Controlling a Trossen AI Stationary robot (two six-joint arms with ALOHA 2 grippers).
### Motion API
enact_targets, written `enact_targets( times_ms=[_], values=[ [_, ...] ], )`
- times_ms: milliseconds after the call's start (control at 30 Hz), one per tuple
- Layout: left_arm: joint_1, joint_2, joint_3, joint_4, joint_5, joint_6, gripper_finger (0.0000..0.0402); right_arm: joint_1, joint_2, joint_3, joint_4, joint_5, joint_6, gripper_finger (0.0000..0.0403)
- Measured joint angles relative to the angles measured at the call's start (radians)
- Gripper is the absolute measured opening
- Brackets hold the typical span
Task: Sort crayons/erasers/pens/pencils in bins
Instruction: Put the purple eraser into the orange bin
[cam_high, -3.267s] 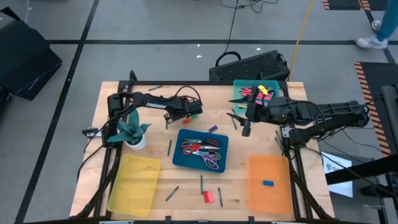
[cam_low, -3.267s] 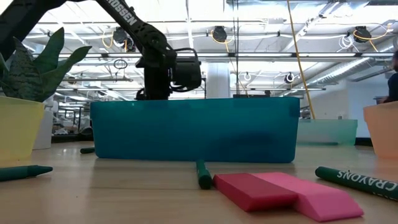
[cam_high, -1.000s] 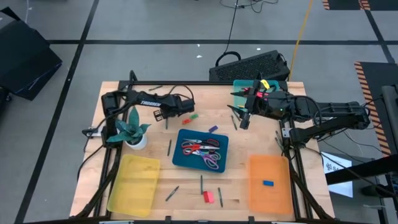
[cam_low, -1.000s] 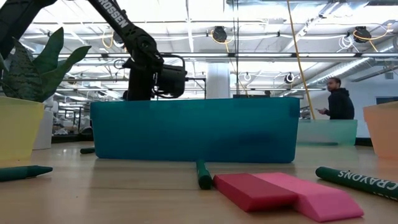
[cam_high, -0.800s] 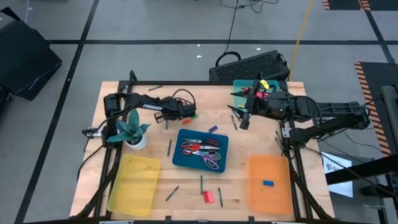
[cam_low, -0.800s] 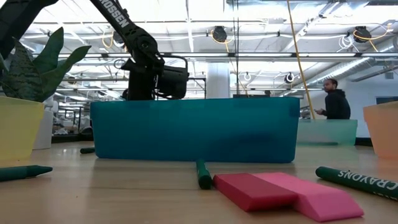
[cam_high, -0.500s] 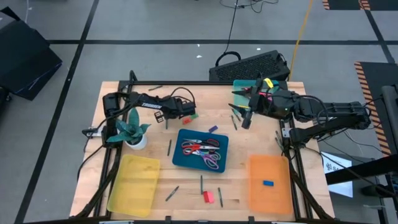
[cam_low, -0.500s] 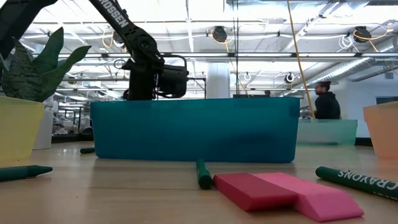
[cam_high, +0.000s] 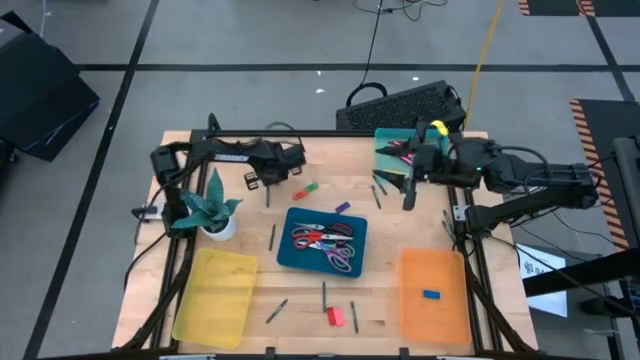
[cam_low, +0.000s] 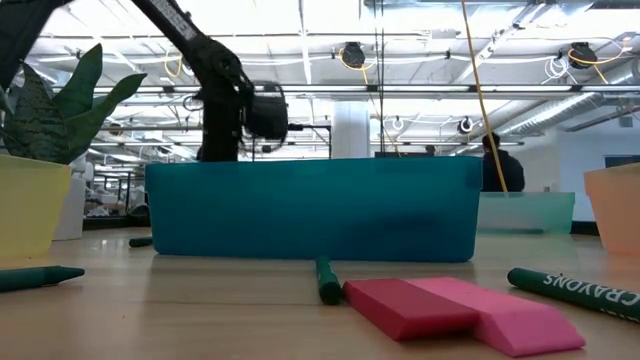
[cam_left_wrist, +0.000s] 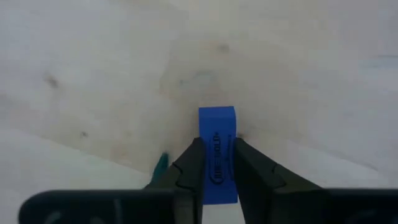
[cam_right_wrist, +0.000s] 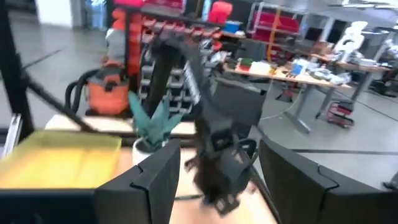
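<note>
My left gripper (cam_high: 262, 178) hangs over the far left of the table, shut on a blue eraser (cam_left_wrist: 217, 124). My right gripper (cam_high: 408, 197) is open and holds nothing; it hangs beside the teal bin (cam_high: 385, 150) of pens at the far right. A red eraser (cam_low: 405, 305) and a pink eraser (cam_low: 520, 322) lie flat near the front edge. Another blue eraser (cam_high: 430, 295) lies in the orange bin (cam_high: 433, 270). The dark blue bin (cam_high: 300, 250) in the middle holds scissors, and the yellow bin (cam_high: 215, 295) stands at the near left. My left gripper pinches the blue eraser by its two long sides (cam_left_wrist: 204, 134) between both fingers. The fingers lie along the block, and its free end (cam_left_wrist: 217, 113) sticks out past the fingertips. The bare table top shows beyond it.
A potted plant (cam_high: 210, 212) stands at the left. Small red and green pieces (cam_high: 305, 188) and a purple one (cam_high: 343, 207) lie beyond the dark blue bin. Crayons and pencils (cam_high: 324, 293) are scattered on the wood. A person (cam_low: 497, 165) walks in the room behind.
My left gripper has drawn back from the red and green pieces toward the table's far left corner. My right gripper has risen a little, still beside the teal bin.
</note>
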Motion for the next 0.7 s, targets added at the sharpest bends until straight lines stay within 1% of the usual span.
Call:
enact_targets(
  times_ms=[33, 100, 167, 233, 333, 433, 533, 633, 700],
  values=[
    [0.008, -0.032, 0.000, 0.002, 0.009, 0.032, 0.0072, -0.009, 0.008, 0.000, -0.014, -0.019, -0.017, 0.0210],
    [0.027, -0.100, 0.004, 0.011, 0.061, 0.105, 0.0072, -0.029, 0.035, -0.001, -0.055, -0.045, -0.060, 0.0210],
    [0.038, -0.165, 0.004, 0.045, 0.132, 0.197, 0.0073, -0.052, 0.062, -0.001, -0.083, -0.049, -0.109, 0.0210],
    [0.046, -0.229, 0.004, 0.107, 0.235, 0.296, 0.0073, -0.069, 0.094, -0.002, -0.114, -0.051, -0.168, 0.0210],
    [0.052, -0.321, 0.005, 0.210, 0.462, 0.439, 0.0073, -0.086, 0.143, -0.002, -0.115, -0.104, -0.323, 0.0210],
    [0.047, -0.376, 0.005, 0.335, 0.677, 0.526, 0.0073, -0.093, 0.221, -0.002, -0.062, -0.168, -0.431, 0.0210],
    [0.028, -0.402, 0.007, 0.486, 0.841, 0.592, 0.0074, -0.093, 0.316, -0.002, 0.029, -0.180, -0.490, 0.0210],
    [0.001, -0.403, 0.007, 0.590, 0.948, 0.629, 0.0074, -0.094, 0.384, -0.003, 0.122, -0.158, -0.538, 0.0210],
    [-0.016, -0.403, 0.007, 0.606, 0.980, 0.653, 0.0074, -0.094, 0.407, -0.003, 0.157, -0.124, -0.566, 0.0210]
  ],
)
